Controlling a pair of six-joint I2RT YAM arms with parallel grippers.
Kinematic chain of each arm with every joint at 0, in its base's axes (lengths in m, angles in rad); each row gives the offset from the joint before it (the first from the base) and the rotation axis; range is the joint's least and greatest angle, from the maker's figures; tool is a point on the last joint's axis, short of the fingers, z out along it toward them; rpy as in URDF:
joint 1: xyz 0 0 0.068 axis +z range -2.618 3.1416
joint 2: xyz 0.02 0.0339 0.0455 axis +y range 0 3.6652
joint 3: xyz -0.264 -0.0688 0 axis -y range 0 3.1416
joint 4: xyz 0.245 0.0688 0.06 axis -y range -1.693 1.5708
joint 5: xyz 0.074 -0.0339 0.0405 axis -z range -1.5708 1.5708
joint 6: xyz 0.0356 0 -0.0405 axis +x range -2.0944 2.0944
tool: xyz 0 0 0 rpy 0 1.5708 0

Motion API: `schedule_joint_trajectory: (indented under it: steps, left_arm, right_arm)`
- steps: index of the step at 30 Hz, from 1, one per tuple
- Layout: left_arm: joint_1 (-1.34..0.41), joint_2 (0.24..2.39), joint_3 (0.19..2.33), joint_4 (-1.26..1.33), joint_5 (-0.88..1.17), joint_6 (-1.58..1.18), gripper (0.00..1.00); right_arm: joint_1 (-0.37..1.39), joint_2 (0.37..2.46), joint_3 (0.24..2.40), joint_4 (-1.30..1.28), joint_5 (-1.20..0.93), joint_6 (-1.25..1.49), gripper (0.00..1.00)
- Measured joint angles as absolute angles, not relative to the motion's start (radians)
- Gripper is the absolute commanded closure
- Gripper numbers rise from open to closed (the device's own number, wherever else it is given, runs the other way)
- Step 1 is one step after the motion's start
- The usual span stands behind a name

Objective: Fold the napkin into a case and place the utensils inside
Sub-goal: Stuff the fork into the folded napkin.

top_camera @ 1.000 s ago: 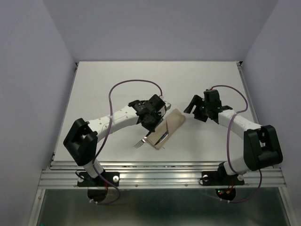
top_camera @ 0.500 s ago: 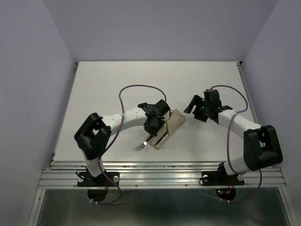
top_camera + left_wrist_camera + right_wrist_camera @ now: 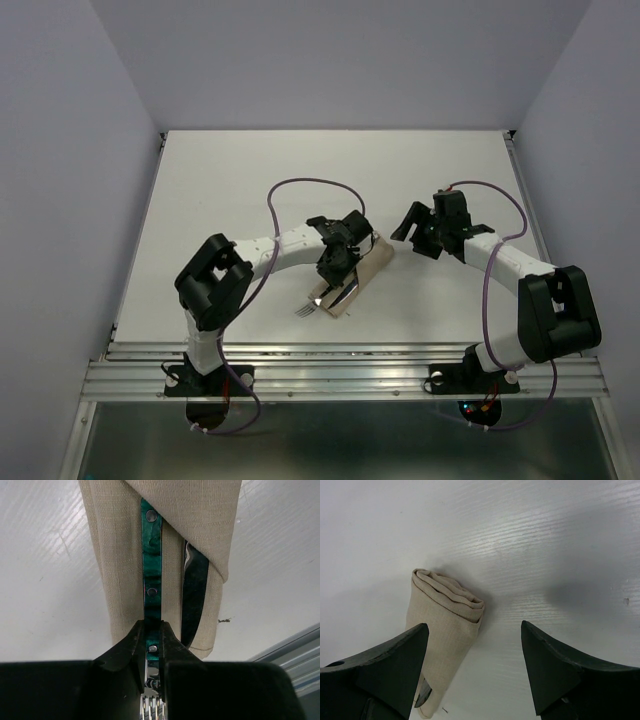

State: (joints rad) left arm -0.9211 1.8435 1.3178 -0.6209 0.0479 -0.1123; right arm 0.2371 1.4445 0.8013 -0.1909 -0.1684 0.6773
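Case (image 3: 200, 520) lay folded on the near half of the table (image 3: 250, 180), one utensil (image 3: 195, 595) already tucked in. My left gripper (image 3: 151, 636) was closed on the fork (image 3: 151, 555) at the base of its green handle, which lay partway inside: insertion step, I judged. My right gripper (image 3: 474, 627) hung wide open beside the Case's far end, holding nothing. Next: slide the fork deeper without dragging the Case, then release
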Motion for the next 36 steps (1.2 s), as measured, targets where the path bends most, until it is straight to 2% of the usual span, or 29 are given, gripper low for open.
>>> schedule_joint_trajectory:
  steps: [18,36]
  left_arm:
    - [-0.921,1.957,1.456,-0.600,0.028,-0.104,1.00]
    - [-0.908,1.970,1.489,-0.563,0.022,-0.106,1.00]
  right_arm:
    - [0.237,1.433,0.801,-0.194,-0.168,0.677,0.21]
    - [0.237,1.409,0.801,-0.195,-0.168,0.677,0.20]
